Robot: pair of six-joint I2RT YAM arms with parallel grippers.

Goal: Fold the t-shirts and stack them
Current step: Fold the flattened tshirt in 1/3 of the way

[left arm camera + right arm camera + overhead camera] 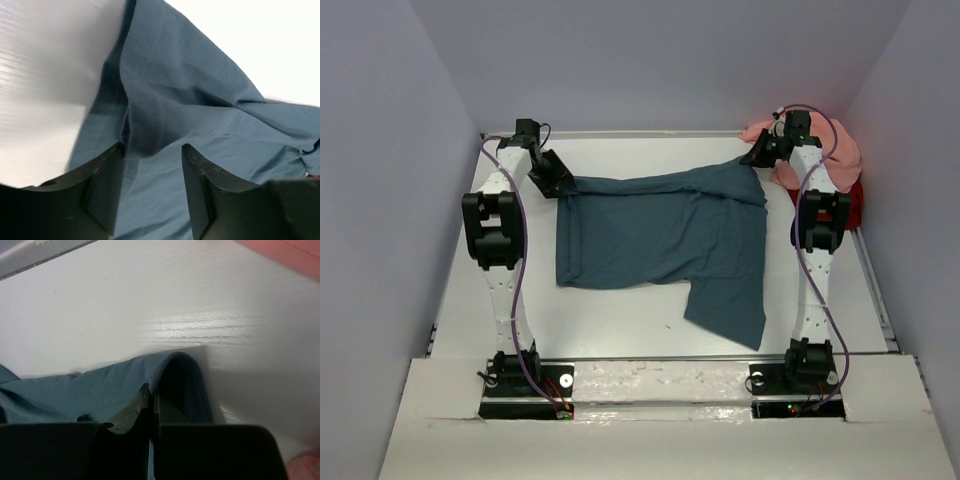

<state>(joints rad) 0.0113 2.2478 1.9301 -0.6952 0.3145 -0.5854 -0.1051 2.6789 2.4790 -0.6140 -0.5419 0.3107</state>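
Barely begun: dark teal cotton t-shirt [660, 230] lies unfolded, right claw [151, 400] clamped on it, left claw [152, 147] apart; pink shirt [825, 150], red shirt [855, 205] heaped.

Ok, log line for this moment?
left gripper: open astride teal shirt; right gripper: shut on it; pink shirt, red shirt: heaped far-right

We held left arm [498, 235] stretched forward from base, elbow raised, wrist bent inward. Our left gripper [552, 178] pointed down and toward centre, jaws apart. Fold of shirt [200, 100] lay between its fingers [100, 192], not clamped. We held right arm [817, 225] extended forward too, elbow raised, wrist turned left. Our right gripper [760, 152] sat low, jaws pressed together, shirt edge pinched between fingertips [125, 415].
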